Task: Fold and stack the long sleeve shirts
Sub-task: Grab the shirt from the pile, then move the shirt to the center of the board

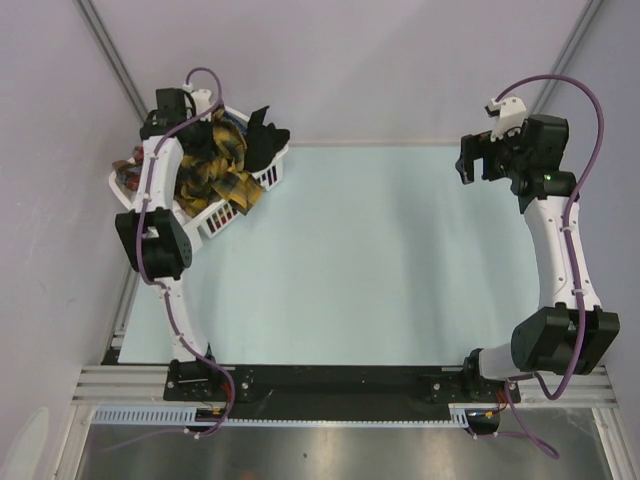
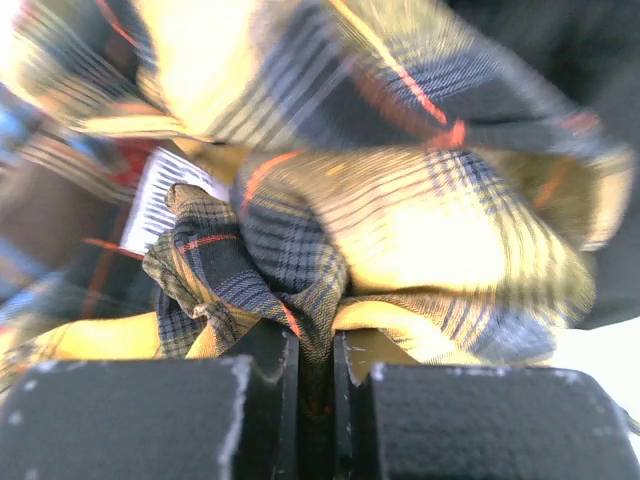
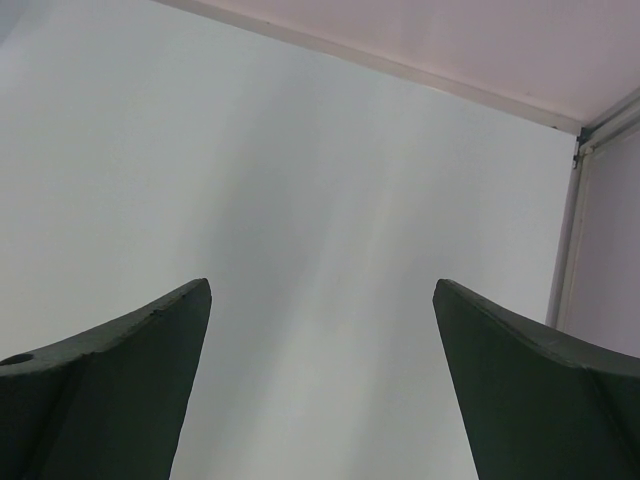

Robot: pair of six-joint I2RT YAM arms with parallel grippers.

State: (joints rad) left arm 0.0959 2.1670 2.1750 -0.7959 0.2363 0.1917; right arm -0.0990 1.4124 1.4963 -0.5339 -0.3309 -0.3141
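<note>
The left hand is pinching the plaid shirt in the basket at ten o'clock. The right hand is hanging open at two o'clock

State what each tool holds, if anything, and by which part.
The left tool pinches a bunched fold of the plaid shirt; which garment part cannot be told. The right tool is open, holding nothing.

Crumpled mustard plaid shirt in basket
</note>
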